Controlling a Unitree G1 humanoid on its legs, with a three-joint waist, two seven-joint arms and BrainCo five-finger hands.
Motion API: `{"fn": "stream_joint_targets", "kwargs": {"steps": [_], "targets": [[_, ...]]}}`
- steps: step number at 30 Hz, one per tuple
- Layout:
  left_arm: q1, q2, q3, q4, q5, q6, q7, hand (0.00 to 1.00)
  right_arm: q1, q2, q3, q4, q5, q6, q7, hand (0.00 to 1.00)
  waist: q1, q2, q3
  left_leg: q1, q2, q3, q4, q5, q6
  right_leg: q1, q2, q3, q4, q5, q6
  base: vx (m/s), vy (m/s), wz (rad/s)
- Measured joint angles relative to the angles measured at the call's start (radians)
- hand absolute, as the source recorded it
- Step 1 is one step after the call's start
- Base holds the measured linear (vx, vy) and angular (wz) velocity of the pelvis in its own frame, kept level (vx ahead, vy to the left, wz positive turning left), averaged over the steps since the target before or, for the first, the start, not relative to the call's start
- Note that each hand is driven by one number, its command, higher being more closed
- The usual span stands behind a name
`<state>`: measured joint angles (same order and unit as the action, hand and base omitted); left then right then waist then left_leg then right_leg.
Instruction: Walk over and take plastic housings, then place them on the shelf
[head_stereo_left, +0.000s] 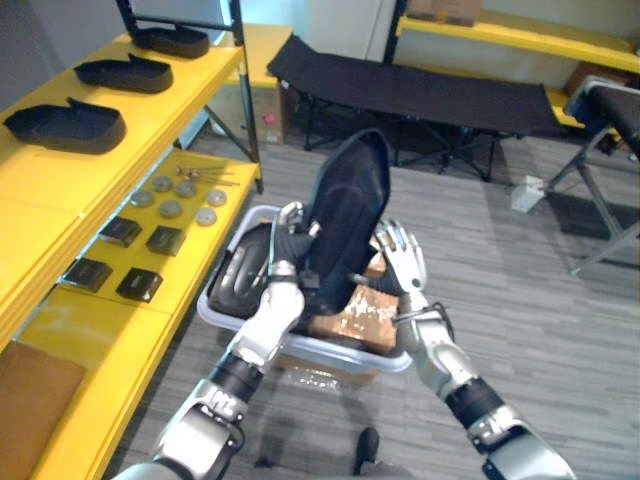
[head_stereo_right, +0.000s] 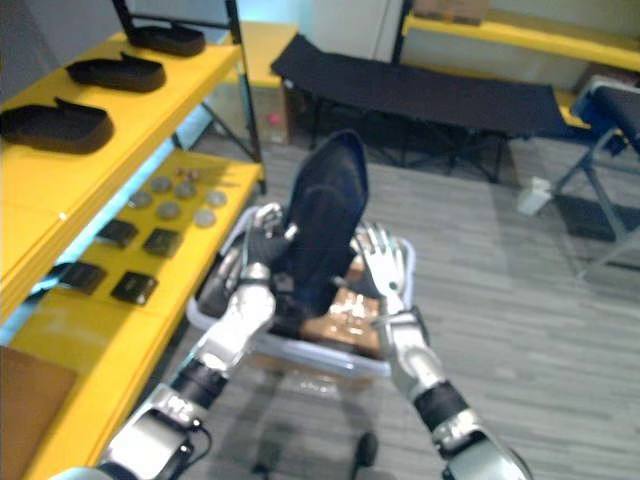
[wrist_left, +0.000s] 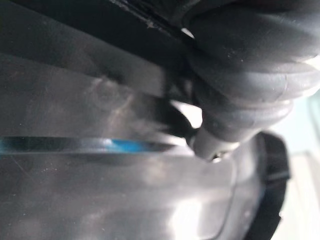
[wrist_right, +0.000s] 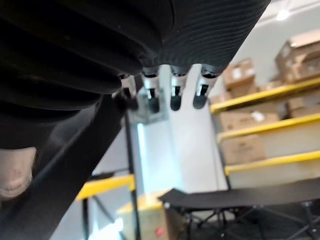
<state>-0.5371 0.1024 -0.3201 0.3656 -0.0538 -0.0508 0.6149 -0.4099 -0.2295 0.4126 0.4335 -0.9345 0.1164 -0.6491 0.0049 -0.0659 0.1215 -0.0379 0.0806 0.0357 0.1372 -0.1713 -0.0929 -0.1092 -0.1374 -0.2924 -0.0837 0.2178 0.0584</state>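
Clearly the pick-up step is in hand: a black housing (head_stereo_left: 350, 200) stands almost upright at the centre of the head views, lifted above a white bin (head_stereo_left: 215, 312) that sits at its 6 o'clock. It is held by its edge in the left hand. The right robot hand (head_stereo_left: 400, 258) lies at the housing's 4 o'clock with its fingers (wrist_right: 174, 95) spread open beside the edge, neither pressing nor clasping. The left robot hand (head_stereo_left: 285, 250) bears on the opposite side at 8 o'clock, clasped round the edge.

Next, I judge, the robot must turn toward the yellow shelf (head_stereo_left: 40, 180) at 9 to 10 o'clock, keep the grip firm so the part does not slip, and lay it flat on bare yellow beside the three shelved housings (head_stereo_left: 65, 125) at 10 to 11 o'clock.

The housing is a long, thin-walled shell, matte black, tapering to a rounded tip at 12 o'clock, probably light and a little flexible. A second dark shell (head_stereo_left: 240, 280) lies in the bin.
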Motion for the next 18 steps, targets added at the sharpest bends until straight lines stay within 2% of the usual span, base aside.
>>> {"fn": "stream_joint_targets", "kwargs": {"steps": [6,9,14,16,18], "targets": [[-0.007,0.001,0.048,0.022,0.059,0.000,0.052,1.00,-0.012,0.009,-0.038,0.010,0.003,0.017,-0.032,0.00,-0.004,0.004,0.014,-0.018,0.006,0.018,-0.002,0.001,-0.002,-0.036,0.009,0.020,0.001,0.005,-0.005,0.00,0.000,-0.09],[-0.011,-0.002,0.070,0.026,0.113,0.001,0.090,1.00,-0.016,0.022,-0.041,0.010,0.020,0.017,-0.056,0.00,-0.016,0.004,0.015,-0.016,0.008,0.022,-0.007,0.001,-0.003,-0.039,0.011,0.021,0.001,0.006,-0.005,0.03,0.021,-0.05],[-0.021,-0.005,0.091,0.025,0.261,0.019,0.211,1.00,-0.017,0.076,-0.060,0.002,0.067,0.012,-0.139,0.00,-0.020,0.006,0.018,-0.015,0.005,0.033,-0.009,0.001,-0.002,-0.046,0.010,0.036,0.001,0.009,-0.005,0.00,0.021,-0.05],[-0.021,-0.009,0.113,0.015,0.283,0.034,0.236,1.00,-0.015,0.083,-0.060,-0.025,0.068,0.009,-0.150,0.00,-0.020,0.008,0.021,-0.014,0.006,0.035,-0.008,0.000,-0.002,-0.046,0.010,0.042,0.001,0.009,-0.005,-0.03,0.011,-0.05],[-0.020,-0.011,0.140,-0.015,0.300,0.038,0.255,1.00,0.006,0.092,-0.078,-0.102,0.075,-0.012,-0.166,0.00,-0.019,0.010,0.034,-0.013,0.006,0.038,-0.004,-0.001,-0.003,-0.044,0.011,0.046,0.000,0.009,-0.005,-0.04,0.005,-0.05]]}}
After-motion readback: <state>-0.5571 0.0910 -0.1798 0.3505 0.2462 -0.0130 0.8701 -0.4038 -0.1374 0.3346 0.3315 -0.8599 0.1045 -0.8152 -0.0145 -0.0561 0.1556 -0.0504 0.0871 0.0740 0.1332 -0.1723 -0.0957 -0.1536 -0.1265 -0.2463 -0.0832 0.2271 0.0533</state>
